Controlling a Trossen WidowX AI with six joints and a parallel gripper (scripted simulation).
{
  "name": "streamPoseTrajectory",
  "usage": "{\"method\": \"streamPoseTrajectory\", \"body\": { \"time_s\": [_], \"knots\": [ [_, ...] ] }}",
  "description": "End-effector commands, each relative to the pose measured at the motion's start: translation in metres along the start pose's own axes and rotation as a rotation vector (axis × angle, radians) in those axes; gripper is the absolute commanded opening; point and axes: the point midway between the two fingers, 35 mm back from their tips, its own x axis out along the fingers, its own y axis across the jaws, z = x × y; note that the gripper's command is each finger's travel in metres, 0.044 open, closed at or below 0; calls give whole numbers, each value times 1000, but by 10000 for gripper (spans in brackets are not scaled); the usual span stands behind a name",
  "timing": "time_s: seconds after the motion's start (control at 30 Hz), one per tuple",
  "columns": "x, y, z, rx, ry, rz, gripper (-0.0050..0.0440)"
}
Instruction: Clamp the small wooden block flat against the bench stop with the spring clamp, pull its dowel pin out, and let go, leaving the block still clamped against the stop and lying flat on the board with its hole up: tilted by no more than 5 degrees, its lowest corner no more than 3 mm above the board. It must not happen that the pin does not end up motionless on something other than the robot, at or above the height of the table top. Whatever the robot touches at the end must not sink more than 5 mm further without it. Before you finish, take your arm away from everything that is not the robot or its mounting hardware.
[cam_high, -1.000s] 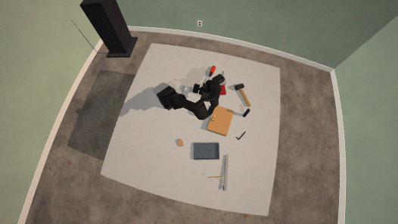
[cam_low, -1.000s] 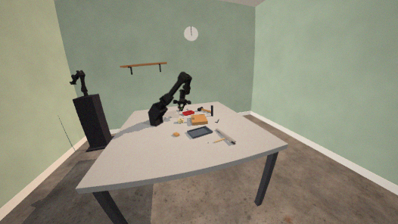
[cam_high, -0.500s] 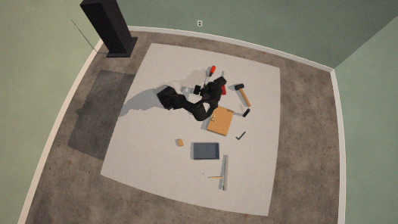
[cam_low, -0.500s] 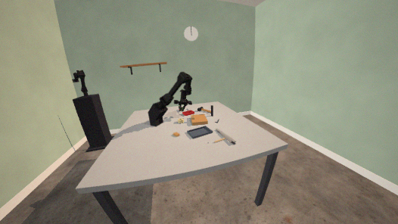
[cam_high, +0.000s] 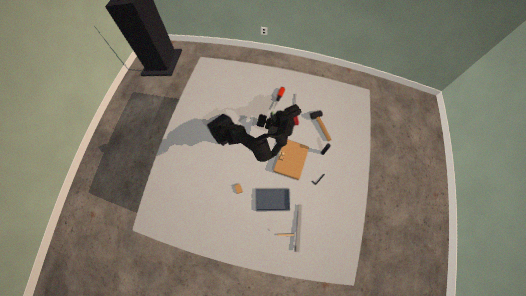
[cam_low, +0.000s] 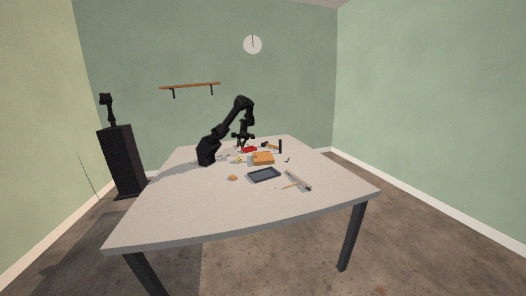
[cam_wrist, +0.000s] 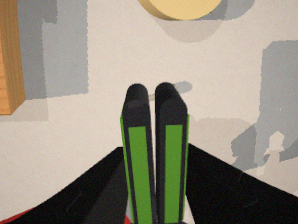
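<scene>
My gripper (cam_wrist: 154, 154) hangs above the table top, fingers pointing down and nearly together. It holds nothing; the black thing that spreads out to both sides below the fingers is the gripper's own body. In the overhead view the gripper (cam_high: 270, 118) is just behind the wooden board (cam_high: 291, 159). The board's edge also shows at the left of the wrist view (cam_wrist: 8, 43). A small pale thing (cam_high: 282, 156) sits at the board's near corner; it is too small to name. A small wooden block (cam_high: 237, 188) lies apart on the table. I cannot see the dowel pin.
A red object (cam_high: 296, 120) lies under the wrist. A screwdriver (cam_high: 277, 95), a hammer (cam_high: 321, 125), a grey tray (cam_high: 272, 199), a ruler (cam_high: 297, 227) and a pencil (cam_high: 285, 234) lie around.
</scene>
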Motion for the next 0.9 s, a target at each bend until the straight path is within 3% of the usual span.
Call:
{"method": "streamPoseTrajectory", "body": {
  "time_s": [0.0,0.87],
  "knots": [
    [-1,3,3,7,8,-4,0],
    [-1,16,19,23,26,-16,0]
  ]
}}
